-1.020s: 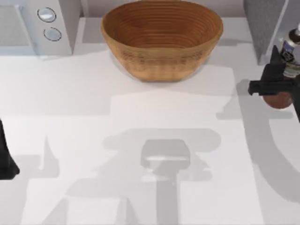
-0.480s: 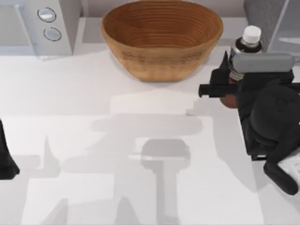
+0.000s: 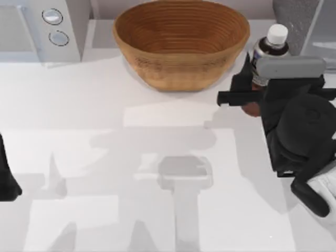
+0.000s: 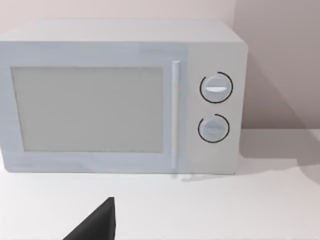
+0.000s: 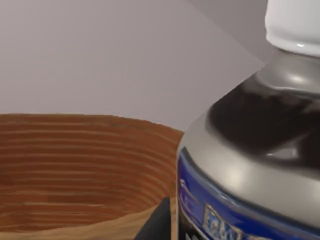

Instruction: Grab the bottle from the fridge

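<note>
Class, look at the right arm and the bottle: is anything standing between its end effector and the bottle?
No. The right end effector is already closed around the bottle, holding it upright above the table's right side, beside the basket and in front of the fridge. The left end effector sits parked at the left edge.

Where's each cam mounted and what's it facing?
Top: above the table, looking down; basket, right claw on bottle, left arm at left edge.
Left wrist: on the parked left arm, facing microwave; dark claw tip.
Right wrist: close on the bottle, basket behind.
Top and right wrist share bottle and basket.
</note>
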Available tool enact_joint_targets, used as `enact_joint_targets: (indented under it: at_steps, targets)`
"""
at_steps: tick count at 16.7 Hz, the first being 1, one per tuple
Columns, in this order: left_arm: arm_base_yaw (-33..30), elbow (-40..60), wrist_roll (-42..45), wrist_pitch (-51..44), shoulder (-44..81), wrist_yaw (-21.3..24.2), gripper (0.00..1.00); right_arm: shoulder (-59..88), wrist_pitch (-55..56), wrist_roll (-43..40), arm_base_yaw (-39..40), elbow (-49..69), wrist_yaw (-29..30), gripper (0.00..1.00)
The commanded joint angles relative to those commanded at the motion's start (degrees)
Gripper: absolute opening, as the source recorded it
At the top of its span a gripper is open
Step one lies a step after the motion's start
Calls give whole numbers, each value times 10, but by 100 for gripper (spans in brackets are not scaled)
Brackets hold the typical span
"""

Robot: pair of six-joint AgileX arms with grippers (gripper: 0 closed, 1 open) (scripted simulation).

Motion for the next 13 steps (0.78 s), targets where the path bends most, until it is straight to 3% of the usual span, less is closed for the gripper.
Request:
enact_joint_targets:
  at_steps: [13]
  targets:
    - [0, 0, 0, 0, 0, 0, 100, 157, 57, 5, -57, 81, -39, 0]
